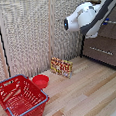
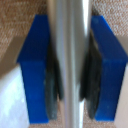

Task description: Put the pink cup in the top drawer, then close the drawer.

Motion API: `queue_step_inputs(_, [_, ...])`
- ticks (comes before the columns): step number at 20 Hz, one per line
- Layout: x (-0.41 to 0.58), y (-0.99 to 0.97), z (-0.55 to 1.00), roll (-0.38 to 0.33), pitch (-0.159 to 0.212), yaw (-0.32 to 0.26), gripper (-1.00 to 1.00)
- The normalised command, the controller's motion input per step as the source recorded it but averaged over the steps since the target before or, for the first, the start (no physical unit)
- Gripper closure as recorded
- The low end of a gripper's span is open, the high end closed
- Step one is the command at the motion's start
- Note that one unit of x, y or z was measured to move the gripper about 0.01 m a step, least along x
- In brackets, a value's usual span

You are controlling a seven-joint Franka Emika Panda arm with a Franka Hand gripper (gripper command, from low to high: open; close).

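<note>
In the wrist view my gripper [image 2: 70, 75] is shut on a slim silver bar handle [image 2: 69, 45] of the storage unit. The blue fingers [image 2: 32, 70] sit on either side of the bar, their dark pads pressed against it. Brown wood shows behind the handle. The exterior view has the white arm [image 1: 80, 17] reaching to the brown dresser [image 1: 104, 46] at its right edge. The hand itself is not clear there. A lower drawer with its own silver handle [image 1: 100, 49] looks shut. The pink recepticle is out of view.
A red plastic basket [image 1: 20, 97] stands on the wooden floor at the exterior view's lower left, with a low red bowl [image 1: 41, 81] beside it. A small colourful box [image 1: 61, 67] leans against the woven wall screen.
</note>
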Motion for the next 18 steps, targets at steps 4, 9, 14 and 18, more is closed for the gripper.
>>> queue_step_inputs(4, [0.0, -0.71, 0.44, 0.0, 0.003, 0.014, 1.0])
queue_step_inputs(9, [0.039, -0.5, 0.17, 0.021, 0.015, 0.024, 1.0])
queue_step_inputs(14, [0.003, 0.07, 0.0, 0.006, -0.001, 0.006, -1.0])
queue_step_inputs(18, [0.131, 0.1, 0.0, 0.016, 0.034, -0.003, -1.0])
